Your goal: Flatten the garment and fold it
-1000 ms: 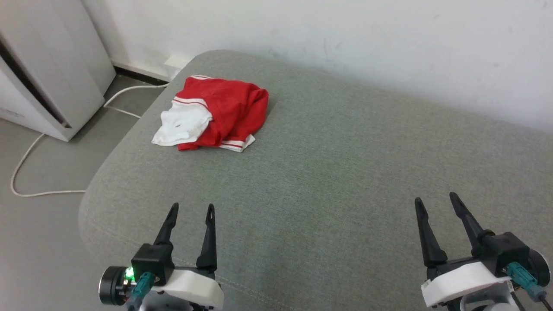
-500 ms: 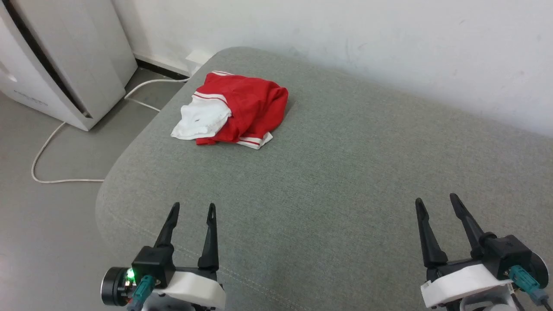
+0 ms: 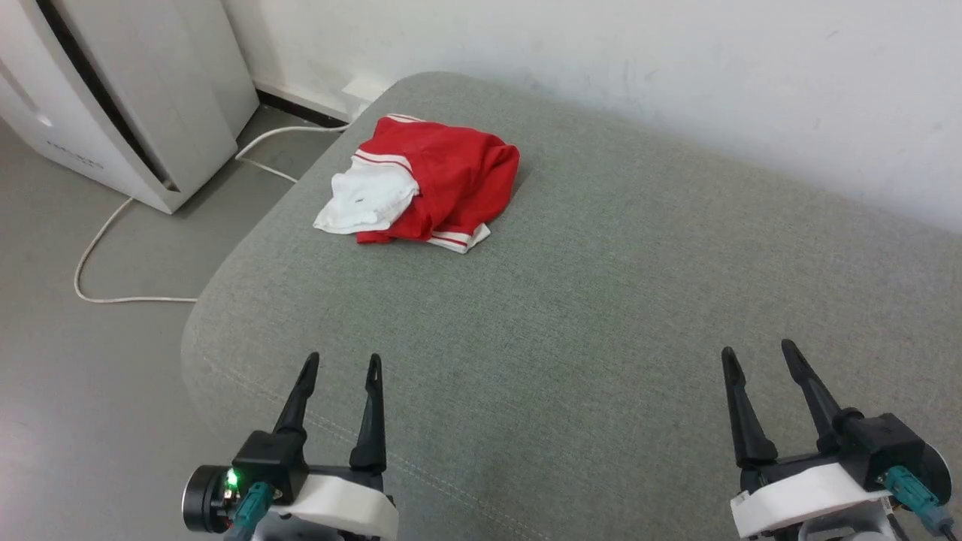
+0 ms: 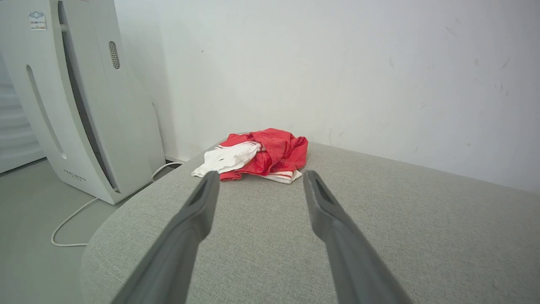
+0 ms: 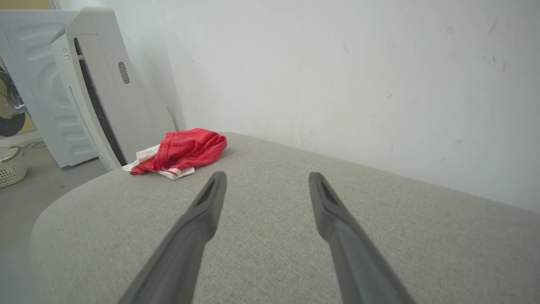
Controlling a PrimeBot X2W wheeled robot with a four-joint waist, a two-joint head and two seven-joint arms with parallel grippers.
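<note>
Two grippers, the left gripper (image 3: 343,358) and the right gripper (image 3: 757,347), are shown over the near edge of the grey upholstered seat (image 3: 601,300), jaws spread wide and empty, presumably because no reach for the cloth has yet been begun. The garment (image 3: 443,180) is seen crumpled at the far left corner of the seat, well apart from both grippers, a white sleeve lying uppermost on its left side. Chest lettering is buried in the folds, and the striped trim cannot be assigned to collar or sleeve.
</note>
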